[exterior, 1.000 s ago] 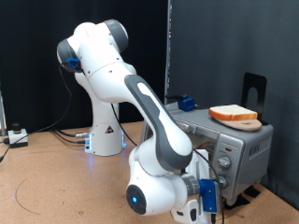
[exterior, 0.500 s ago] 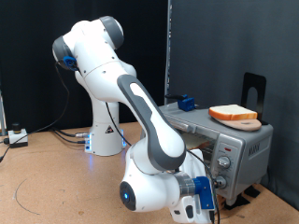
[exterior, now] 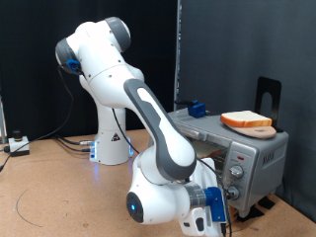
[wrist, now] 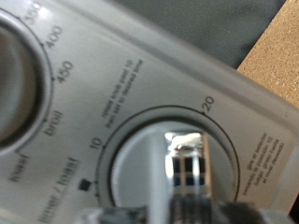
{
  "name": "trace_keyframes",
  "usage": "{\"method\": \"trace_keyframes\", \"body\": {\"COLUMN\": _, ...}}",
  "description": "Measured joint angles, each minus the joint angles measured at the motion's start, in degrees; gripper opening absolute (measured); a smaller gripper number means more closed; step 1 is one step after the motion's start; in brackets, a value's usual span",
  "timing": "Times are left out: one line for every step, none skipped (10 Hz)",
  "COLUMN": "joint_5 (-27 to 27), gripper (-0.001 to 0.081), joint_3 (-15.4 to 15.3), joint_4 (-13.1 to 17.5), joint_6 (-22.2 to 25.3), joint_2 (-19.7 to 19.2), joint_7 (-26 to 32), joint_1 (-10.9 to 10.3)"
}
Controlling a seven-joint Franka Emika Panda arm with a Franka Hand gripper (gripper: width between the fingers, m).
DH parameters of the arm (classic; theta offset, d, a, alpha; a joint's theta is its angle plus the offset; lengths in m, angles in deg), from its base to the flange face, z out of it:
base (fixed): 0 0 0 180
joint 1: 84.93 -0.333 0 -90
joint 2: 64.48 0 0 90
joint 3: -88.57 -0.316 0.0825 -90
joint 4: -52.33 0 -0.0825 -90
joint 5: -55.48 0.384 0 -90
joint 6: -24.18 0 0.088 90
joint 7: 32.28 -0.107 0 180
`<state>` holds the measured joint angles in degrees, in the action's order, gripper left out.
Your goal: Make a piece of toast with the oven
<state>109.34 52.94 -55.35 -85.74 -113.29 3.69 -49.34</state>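
Note:
The silver-grey oven (exterior: 253,156) stands at the exterior view's right. One piece of toast (exterior: 246,119) lies on a round wooden board (exterior: 261,129) on top of it. My gripper (exterior: 225,199) is at the oven's side panel, by the knobs (exterior: 237,174). In the wrist view the panel (wrist: 112,84) fills the frame. The timer knob (wrist: 187,164), marked 10 and 20, has its metal ridge running down between my blurred fingers (wrist: 248,213). Part of a temperature knob (wrist: 11,65) shows beside it. A second bread slice is not in view.
A black stand (exterior: 269,94) rises behind the oven and a small blue object (exterior: 196,107) sits on its far top edge. The arm's white base (exterior: 112,143) stands on the brown table (exterior: 49,188), with cables (exterior: 25,204) at the exterior view's left.
The arm's lower joints have swung slightly to the exterior view's left and turned over the last second. The gripper has stayed at the oven's knobs. The toast has not moved.

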Motion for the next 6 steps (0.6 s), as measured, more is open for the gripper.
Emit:
{"method": "trace_keyframes", "body": {"joint_5": -0.3, "gripper": 0.0121, "joint_3": 0.1, "joint_4": 0.1, "joint_6": 1.5, "joint_2": 0.9, "joint_7": -0.9, "joint_1": 0.8}}
{"method": "trace_keyframes", "body": {"joint_5": -0.7, "gripper": 0.0305, "joint_3": 0.2, "joint_4": 0.1, "joint_6": 2.7, "joint_2": 1.8, "joint_7": -1.7, "joint_1": 1.6}}
{"method": "trace_keyframes", "body": {"joint_5": -1.0, "gripper": 0.0305, "joint_3": 0.4, "joint_4": 0.1, "joint_6": 3.8, "joint_2": 2.6, "joint_7": -2.5, "joint_1": 2.1}}
{"method": "trace_keyframes", "body": {"joint_5": -1.2, "gripper": 0.0519, "joint_3": 0.7, "joint_4": 0.2, "joint_6": 5.1, "joint_2": 3.5, "joint_7": -3.8, "joint_1": 2.7}}
{"method": "trace_keyframes", "body": {"joint_5": -1.9, "gripper": 0.0658, "joint_3": 1.1, "joint_4": 0.2, "joint_6": 6.5, "joint_2": 4.5, "joint_7": -5.2, "joint_1": 3.5}}
{"method": "trace_keyframes", "body": {"joint_5": -2.6, "gripper": 0.0658, "joint_3": 1.7, "joint_4": 0.2, "joint_6": 7.3, "joint_2": 5.6, "joint_7": -7.1, "joint_1": 4.3}}
